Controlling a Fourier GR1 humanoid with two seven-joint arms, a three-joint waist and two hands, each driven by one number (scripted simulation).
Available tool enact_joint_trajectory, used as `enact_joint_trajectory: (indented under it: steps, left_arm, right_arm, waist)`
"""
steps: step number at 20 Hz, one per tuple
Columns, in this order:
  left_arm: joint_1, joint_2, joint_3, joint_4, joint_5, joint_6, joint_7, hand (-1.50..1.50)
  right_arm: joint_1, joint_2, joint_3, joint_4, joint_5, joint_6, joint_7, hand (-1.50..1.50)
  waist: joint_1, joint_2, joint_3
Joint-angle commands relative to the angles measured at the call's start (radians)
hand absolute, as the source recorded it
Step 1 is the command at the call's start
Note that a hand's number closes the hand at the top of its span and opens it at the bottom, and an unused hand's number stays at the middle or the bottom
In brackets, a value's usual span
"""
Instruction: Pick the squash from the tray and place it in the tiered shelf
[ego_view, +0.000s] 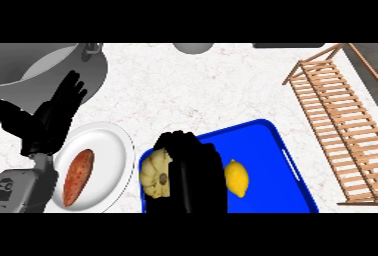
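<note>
The right robot hand sits over the blue tray, its black fingers curled down around the pale yellow, ribbed squash; the squash shows only at the hand's left side, the rest hidden beneath the palm; whether it is already lifted off the tray's floor cannot be told from this steep view. The step in hand looks like the grasp itself, the pick not yet carried away; the squash lies in the tray's left part, with a lemon just beside the hand on its right.

The left robot hand rests open at the view's left, fingers up, above a white plate that carries a reddish sweet potato; a grey pot stands beyond it on the table.

The wooden tiered shelf stands at the right, well apart from the tray; the next move likely calls for a lift straight up, clear of the tray's rim and the lemon, then a carry to the right toward the shelf's slats.
</note>
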Motion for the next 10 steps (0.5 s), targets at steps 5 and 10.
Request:
enact_joint_trajectory:
  steps: [5,10]
  left_arm:
    - [-0.008,-0.011,-0.005,0.009,-0.010,-0.006,-0.012,0.00]
    - [-0.003,-0.031,-0.012,0.017,-0.024,0.010,-0.018,0.00]
  right_arm:
    - [-0.076,0.012,-0.154,-0.247,0.156,0.126,0.278,1.50]
    - [-0.142,0.012,-0.300,-0.283,0.196,0.303,0.264,1.50]
  waist:
    - [-0.006,0.001,-0.001]
    - [-0.005,0.003,-0.002]
